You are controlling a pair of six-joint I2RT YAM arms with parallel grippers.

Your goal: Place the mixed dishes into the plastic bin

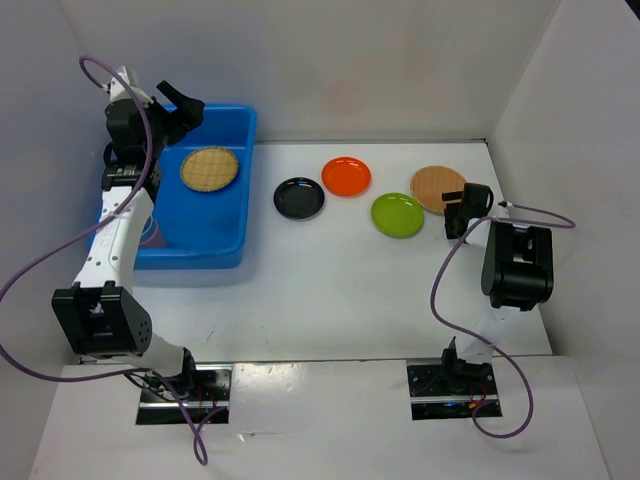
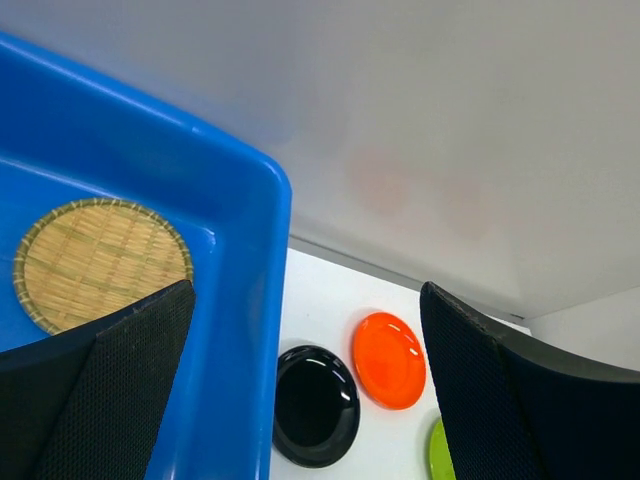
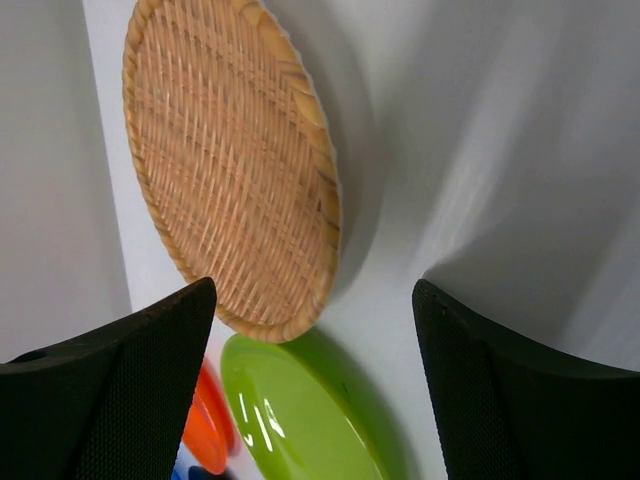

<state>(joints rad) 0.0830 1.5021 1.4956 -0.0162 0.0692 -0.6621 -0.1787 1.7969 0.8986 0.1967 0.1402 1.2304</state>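
The blue plastic bin (image 1: 247, 170) stands at the far left with one tan woven plate (image 1: 209, 169) lying in it. The black plate (image 1: 299, 198), orange plate (image 1: 346, 176), lime green plate (image 1: 397, 215) and second tan woven plate (image 1: 434, 185) lie on the table. My left gripper (image 1: 180, 108) is open and empty above the bin's far end. In the left wrist view it (image 2: 305, 400) hangs over the bin's rim (image 2: 262, 260). My right gripper (image 1: 462, 210) is open and empty just beside the second woven plate (image 3: 230, 170) and the green plate (image 3: 300, 410). No cup shows clearly.
White walls close in the table at the back and on both sides. A pale pinkish shape (image 1: 152, 233) shows in the bin's near left corner, mostly hidden by the left arm. Cables trail from both arms.
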